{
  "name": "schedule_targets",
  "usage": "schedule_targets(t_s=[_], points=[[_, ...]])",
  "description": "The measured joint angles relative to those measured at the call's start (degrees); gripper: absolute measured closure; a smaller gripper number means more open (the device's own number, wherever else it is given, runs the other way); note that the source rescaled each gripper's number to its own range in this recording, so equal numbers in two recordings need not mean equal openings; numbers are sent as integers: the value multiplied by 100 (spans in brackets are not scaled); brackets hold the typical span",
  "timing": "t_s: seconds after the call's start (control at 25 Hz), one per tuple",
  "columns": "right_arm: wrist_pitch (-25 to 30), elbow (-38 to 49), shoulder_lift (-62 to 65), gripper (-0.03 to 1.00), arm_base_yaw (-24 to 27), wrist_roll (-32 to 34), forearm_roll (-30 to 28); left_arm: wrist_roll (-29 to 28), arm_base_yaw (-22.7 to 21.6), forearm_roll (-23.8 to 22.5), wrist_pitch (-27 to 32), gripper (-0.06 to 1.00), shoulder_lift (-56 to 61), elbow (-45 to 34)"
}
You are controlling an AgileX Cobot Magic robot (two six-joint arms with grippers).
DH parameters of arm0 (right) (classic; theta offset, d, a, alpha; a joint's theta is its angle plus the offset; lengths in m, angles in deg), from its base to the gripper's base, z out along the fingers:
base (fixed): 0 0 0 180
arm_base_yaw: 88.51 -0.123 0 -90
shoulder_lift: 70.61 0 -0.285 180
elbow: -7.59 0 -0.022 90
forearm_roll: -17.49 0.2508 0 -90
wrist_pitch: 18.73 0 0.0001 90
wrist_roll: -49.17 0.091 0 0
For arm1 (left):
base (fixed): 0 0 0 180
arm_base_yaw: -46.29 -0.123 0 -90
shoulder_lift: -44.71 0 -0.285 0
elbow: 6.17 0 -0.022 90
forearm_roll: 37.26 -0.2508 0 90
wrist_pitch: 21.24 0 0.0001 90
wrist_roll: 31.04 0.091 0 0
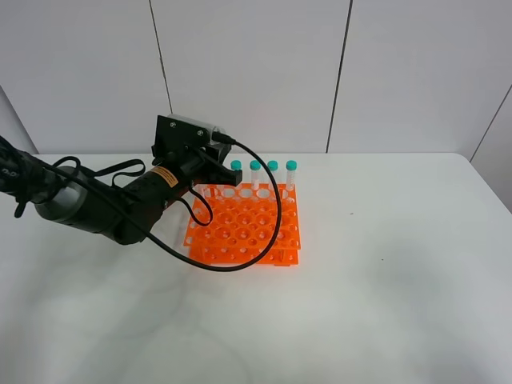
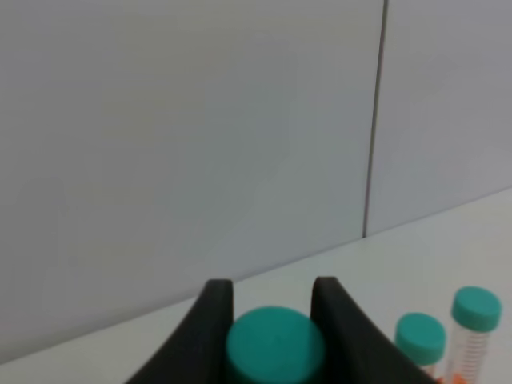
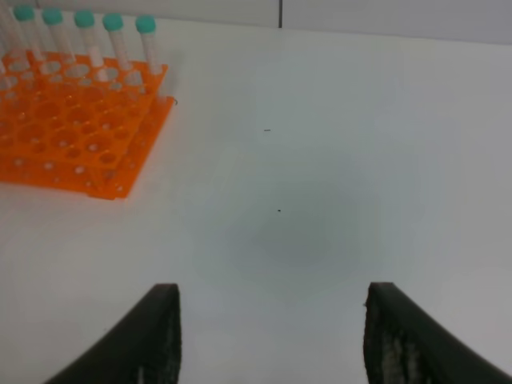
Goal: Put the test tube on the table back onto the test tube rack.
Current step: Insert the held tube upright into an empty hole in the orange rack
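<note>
A wall (image 1: pixel 248 64) of large pale grey panels rises beyond the left jaws. Thin dark vertical seams (image 1: pixel 339 76) part its panels. Its foot meets the far edge of a white matte desk (image 1: pixel 400 312), which ends in a rounded corner (image 1: pixel 466 157). Ahead of the right jaws the desk top shows two tiny dark specks (image 3: pixel 278 210). The light is soft and even, and the shadows on the desk are faint.

High camera looks down on table (image 1: pixel 400 280); left wrist close, facing wall (image 2: pixel 200 120); right wrist high, shares rack (image 3: pixel 72 136).
</note>
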Motion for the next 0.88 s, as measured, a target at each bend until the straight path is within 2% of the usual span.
schedule_targets(t_s=[0.56, 0.88], points=[[0, 0, 0, 43, 0, 0, 5, -49, -153, 65, -48, 94, -280, 26], [0, 0, 0, 43, 0, 0, 7, -358, -153, 65, -48, 94, -280, 26]])
